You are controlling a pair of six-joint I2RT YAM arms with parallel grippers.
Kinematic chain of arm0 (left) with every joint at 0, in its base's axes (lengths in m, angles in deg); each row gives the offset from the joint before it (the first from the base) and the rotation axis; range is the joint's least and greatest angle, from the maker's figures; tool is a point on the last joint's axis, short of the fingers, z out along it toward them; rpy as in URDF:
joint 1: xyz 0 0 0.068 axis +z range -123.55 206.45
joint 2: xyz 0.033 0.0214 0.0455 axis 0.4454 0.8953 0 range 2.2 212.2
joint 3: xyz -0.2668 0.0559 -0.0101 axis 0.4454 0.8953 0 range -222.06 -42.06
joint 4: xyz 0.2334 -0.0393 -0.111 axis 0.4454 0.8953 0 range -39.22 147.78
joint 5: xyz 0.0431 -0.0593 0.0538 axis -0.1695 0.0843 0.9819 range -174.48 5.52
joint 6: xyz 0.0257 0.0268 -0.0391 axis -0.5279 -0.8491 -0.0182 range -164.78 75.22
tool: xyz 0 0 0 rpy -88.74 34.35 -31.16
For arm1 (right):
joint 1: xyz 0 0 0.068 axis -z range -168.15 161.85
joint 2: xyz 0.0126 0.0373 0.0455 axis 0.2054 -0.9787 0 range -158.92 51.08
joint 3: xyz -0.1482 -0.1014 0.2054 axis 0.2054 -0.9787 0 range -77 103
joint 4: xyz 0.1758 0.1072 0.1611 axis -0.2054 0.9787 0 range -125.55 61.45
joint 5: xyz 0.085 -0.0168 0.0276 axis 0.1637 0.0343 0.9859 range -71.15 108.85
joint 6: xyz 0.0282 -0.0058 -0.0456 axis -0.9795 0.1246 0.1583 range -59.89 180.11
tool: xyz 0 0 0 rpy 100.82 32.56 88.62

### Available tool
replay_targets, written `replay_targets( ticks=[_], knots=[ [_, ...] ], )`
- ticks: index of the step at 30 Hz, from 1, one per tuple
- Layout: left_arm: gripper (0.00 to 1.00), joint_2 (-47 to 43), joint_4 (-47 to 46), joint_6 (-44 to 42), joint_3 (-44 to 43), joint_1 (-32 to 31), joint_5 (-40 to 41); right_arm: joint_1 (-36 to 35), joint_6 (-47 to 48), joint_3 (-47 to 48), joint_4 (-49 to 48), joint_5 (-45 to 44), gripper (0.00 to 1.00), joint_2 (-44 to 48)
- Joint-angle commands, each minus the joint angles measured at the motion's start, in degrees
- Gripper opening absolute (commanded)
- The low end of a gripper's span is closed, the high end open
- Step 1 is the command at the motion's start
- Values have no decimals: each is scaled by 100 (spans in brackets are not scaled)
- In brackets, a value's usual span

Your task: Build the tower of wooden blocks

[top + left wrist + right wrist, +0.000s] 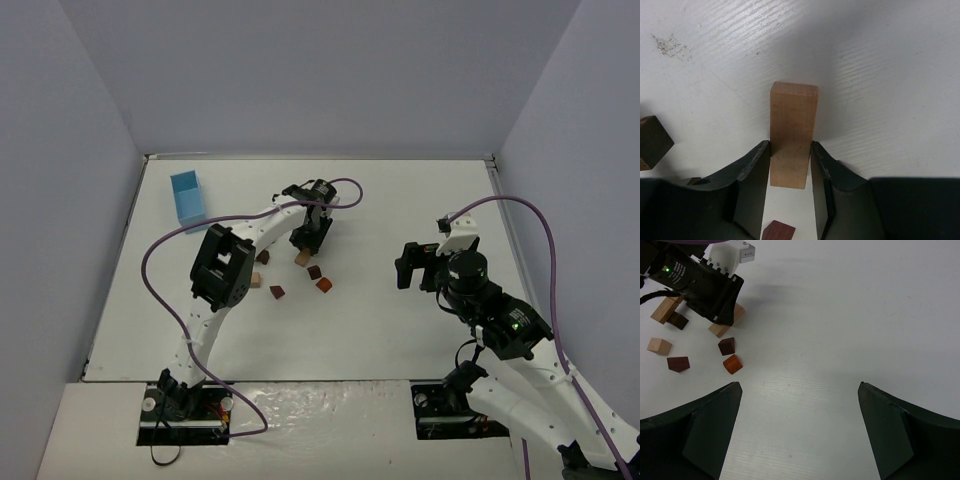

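Left gripper (pixel 790 146) is down on the table (pixel 400 200) at centre frame of the top view, and its two dark fingers (pixel 754 170) sit flush against both long flanks of the tan bar (pixel 794 115), a pinch by the look of it. The bar lies flat, and in the left wrist view its long axis runs straight up the frame, in line with the fingers. They clasp the near half only, so the far end juts out past the tips. That is what the lift hangs on: held near one end, the bar may well droop or twist as it comes up. Crowding it are the dark brown cube (pixel 652 142) at the left edge and a reddish piece (pixel 779 232) at bottom centre between the fingers. A reddish-orange block (pixel 323 284) lies just below and right of the gripper in the top view. No tower yet that I can make out. Right gripper (pixel 800 386) hangs spread wide over bare white surface, well off to the right, holding nothing. Lots of open table on that side; a light blue box (pixel 187 196) sits upper left.
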Motion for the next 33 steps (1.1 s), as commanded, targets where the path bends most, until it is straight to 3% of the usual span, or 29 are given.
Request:
replay_targets(
  ticks=[1,7,16,33],
  knots=[
    [2,-594,12,95,11,13,-102,-18,-23,33,-339,-121,100,-20],
    [2,-1255,412,294,-32,173,-18,-18,8,72,-339,-127,100,-10],
    [2,-1894,677,72,304,904,96,-18,52,136,-339,-130,100,-118],
    [2,-1413,596,-559,216,1477,114,-18,70,119,-339,-153,100,-141]
  ],
)
